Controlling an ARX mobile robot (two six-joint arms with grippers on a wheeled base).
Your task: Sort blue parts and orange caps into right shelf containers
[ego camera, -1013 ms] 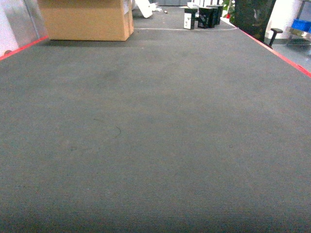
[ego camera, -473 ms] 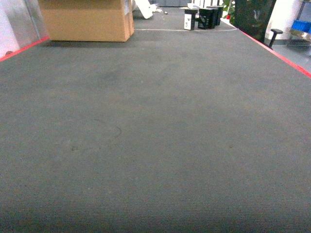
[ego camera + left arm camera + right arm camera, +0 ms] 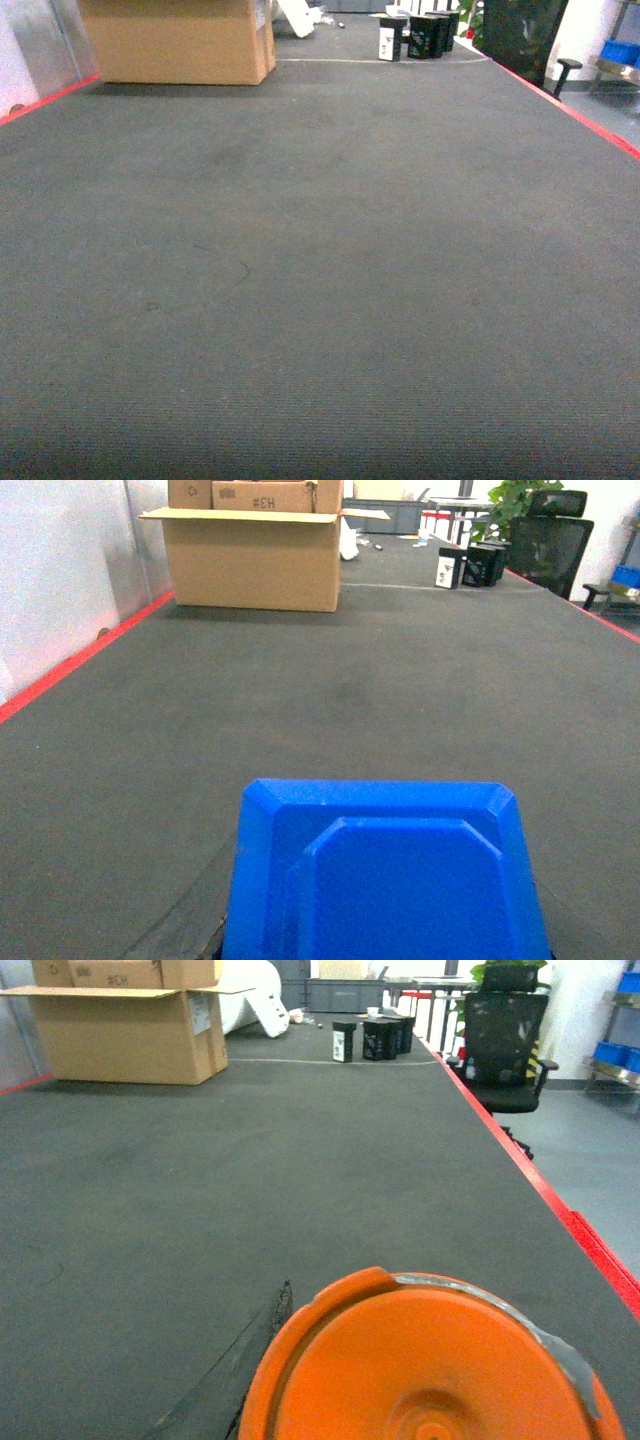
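No arm or gripper is being shown in the head view. In each wrist view the fingers themselves are being kept out of sight, so whether either gripper is being held apart or closed cannot be told.

Printed "#H3" in dark characters on a smaller carton in or behind the open cardboard box point(image 3: 252, 558), at about 11 o'clock in the left wrist view. Markings on the box point(image 3: 120, 1020) in the right wrist view too blurred to read. Nothing else legible.
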